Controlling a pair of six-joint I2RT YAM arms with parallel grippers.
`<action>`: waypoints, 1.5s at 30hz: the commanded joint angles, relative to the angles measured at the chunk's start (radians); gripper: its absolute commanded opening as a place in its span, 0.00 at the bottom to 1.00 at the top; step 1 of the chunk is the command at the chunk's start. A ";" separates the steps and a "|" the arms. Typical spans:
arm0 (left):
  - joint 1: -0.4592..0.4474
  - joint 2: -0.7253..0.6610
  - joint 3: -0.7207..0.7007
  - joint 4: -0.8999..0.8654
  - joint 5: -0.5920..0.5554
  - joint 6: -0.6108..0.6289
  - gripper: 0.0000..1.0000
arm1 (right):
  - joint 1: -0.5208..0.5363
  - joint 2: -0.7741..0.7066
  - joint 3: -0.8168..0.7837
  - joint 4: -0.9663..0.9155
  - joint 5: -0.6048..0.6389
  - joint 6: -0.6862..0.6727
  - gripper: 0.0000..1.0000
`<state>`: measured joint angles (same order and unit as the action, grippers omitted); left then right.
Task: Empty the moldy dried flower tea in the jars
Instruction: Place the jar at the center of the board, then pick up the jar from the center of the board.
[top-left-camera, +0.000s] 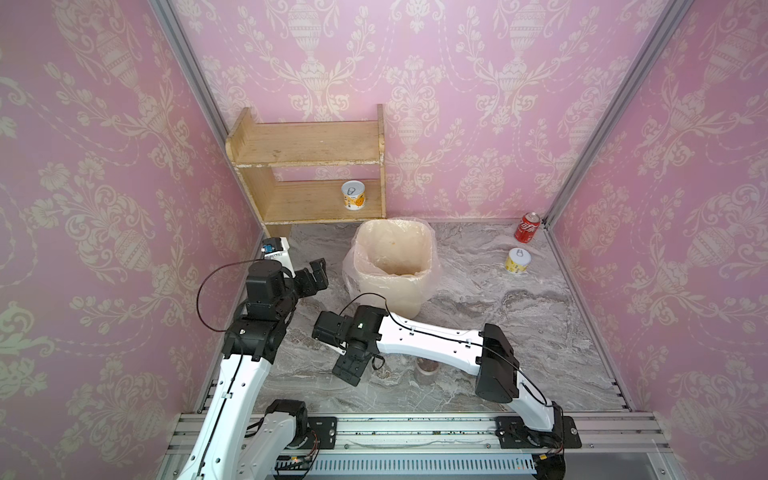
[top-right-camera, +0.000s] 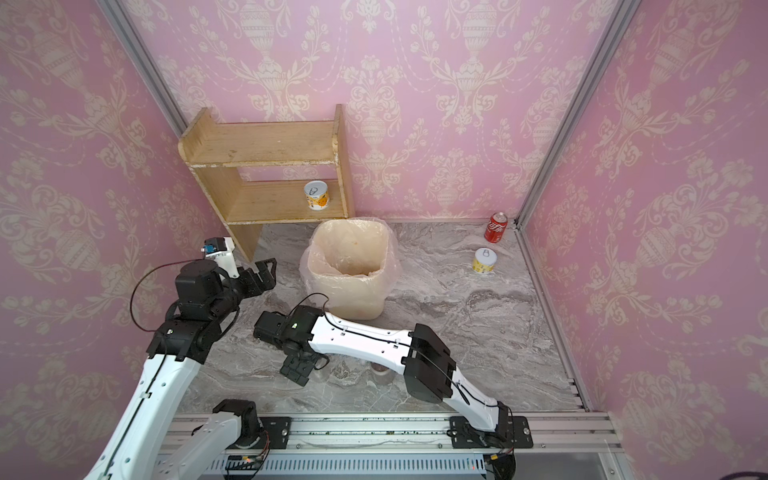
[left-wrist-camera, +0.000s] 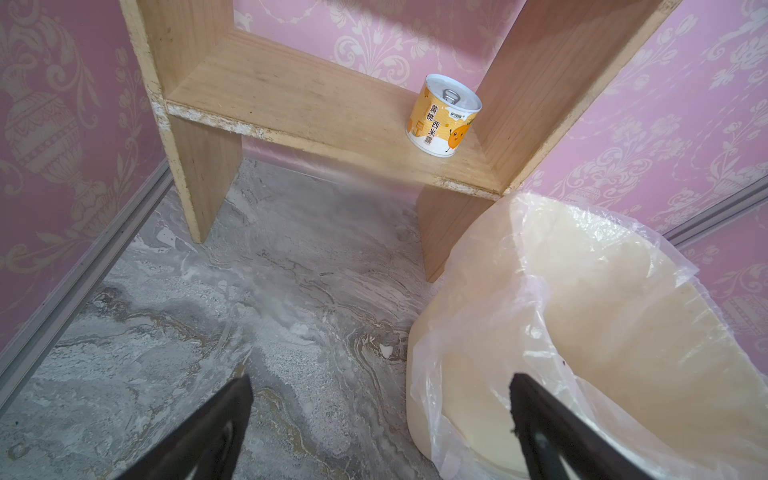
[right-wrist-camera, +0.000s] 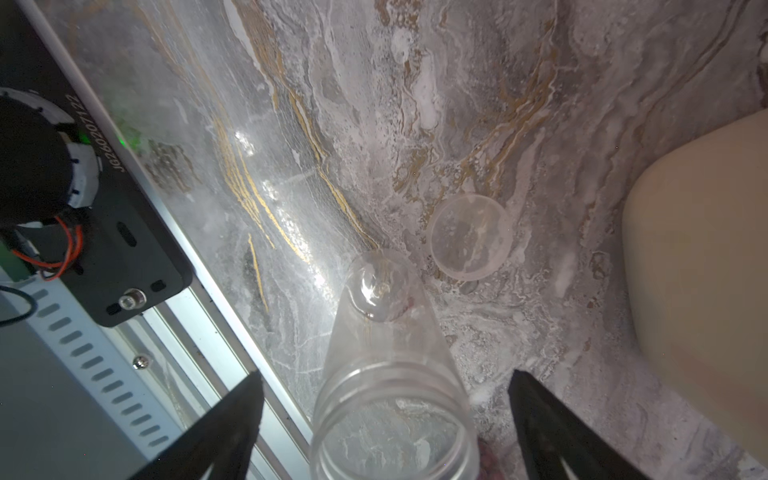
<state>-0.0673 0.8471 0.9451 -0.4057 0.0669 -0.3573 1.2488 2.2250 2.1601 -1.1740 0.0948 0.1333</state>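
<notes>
Here, right tool spread wide around clear jar, untouched, left tool released.

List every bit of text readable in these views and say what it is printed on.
"黄桃西米露": on the yellow tin on the wooden shelf; its small brand mark is blurred.
"JG260207122": on the black base plate; the last digits are uncertain.
Red can: white script, too small to read.
Second yellow tin, near the red can: print too small to read.
</notes>
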 joint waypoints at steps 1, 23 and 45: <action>0.011 -0.025 0.002 0.007 0.008 -0.007 0.99 | 0.004 -0.086 0.026 -0.042 0.020 -0.001 0.96; -0.006 -0.116 -0.030 0.165 0.445 0.010 0.99 | -0.109 -0.754 -0.562 0.015 0.151 0.179 0.97; -0.436 -0.217 -0.255 0.128 0.288 0.150 0.99 | -0.092 -0.822 -0.875 0.113 0.039 0.262 0.95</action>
<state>-0.4950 0.6544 0.7185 -0.2996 0.4034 -0.2222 1.1446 1.3869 1.3071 -1.1011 0.1593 0.3717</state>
